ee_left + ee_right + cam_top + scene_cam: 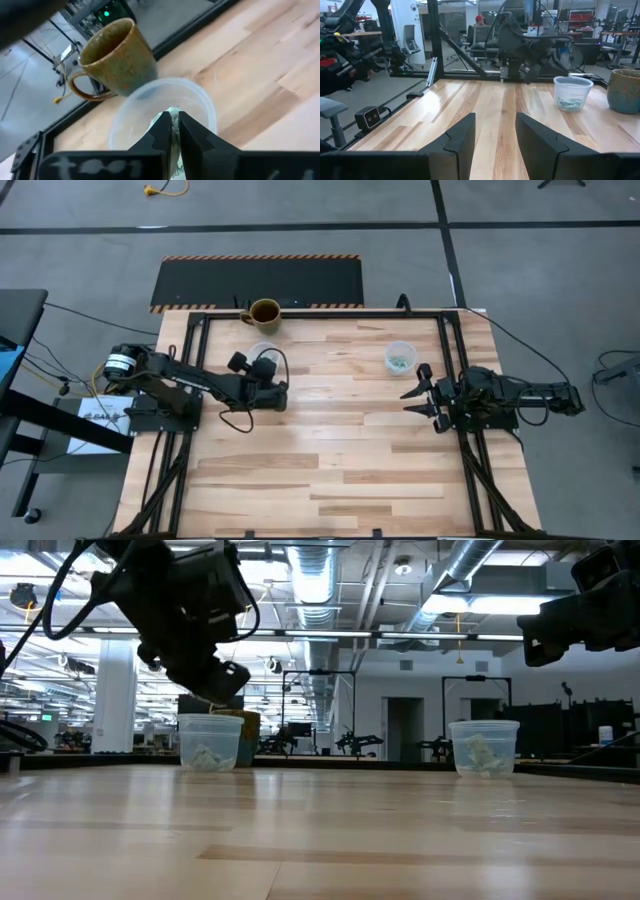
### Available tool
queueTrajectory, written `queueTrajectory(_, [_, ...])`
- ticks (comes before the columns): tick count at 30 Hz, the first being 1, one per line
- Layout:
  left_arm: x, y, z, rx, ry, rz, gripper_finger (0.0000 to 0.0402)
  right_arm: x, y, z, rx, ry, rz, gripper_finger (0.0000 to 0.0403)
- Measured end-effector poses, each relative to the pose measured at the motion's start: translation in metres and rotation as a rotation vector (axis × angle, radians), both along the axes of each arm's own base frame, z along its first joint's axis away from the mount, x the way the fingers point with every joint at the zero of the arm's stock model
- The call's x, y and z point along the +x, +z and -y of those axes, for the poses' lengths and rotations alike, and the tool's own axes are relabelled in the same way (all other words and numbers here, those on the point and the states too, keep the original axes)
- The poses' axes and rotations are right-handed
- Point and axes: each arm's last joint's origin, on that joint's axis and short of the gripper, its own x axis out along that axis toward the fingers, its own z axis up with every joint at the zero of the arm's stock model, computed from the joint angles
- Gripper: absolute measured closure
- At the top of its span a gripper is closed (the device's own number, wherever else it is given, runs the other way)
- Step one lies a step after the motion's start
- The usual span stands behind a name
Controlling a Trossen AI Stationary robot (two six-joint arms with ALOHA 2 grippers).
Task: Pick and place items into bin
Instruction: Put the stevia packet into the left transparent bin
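Note:
Two clear plastic cups stand on the wooden table, a left cup [263,352] beside a brown mug [264,312] and a right cup [400,357]. Both hold small light-green and white wrapped pieces [208,756] [570,103]. Which cup is the bin I cannot tell. My left gripper [172,131] hovers over the left cup's [165,107] open mouth, shut on one wrapped piece [173,117]. My right gripper [494,132] waits open at the table's right side [420,395], with nothing between its fingers. My left gripper pinches a light-green and white wrapped piece [174,116] between its two fingers. The wrapper shows in the narrow gap near the fingertips. The fingers slant downward toward the table's far edge. The piece is lifted clear, above the left cup's opening.
The mug [115,57] stands just beyond the left cup, close to the table's far edge and its black frame rail [320,312]. Open wood lies between the two cups and toward the near edge. A person [479,20] shows far back in the room.

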Motion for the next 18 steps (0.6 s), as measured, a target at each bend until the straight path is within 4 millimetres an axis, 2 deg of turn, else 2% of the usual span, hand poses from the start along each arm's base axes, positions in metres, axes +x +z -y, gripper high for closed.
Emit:
queueTrajectory(11, [-0.0011,-0.0047,-0.0040,-0.009,-0.010,-0.017,0.0394,0.0000,0.0000,0.0000,0.000,0.000,0.000,0.0270])
queueTrajectory(18, [0.0004,-0.0020,-0.0016,0.062,0.013,0.026,0.0357,0.0000,0.0000,0.0000,0.000,0.000,0.000,0.0270])
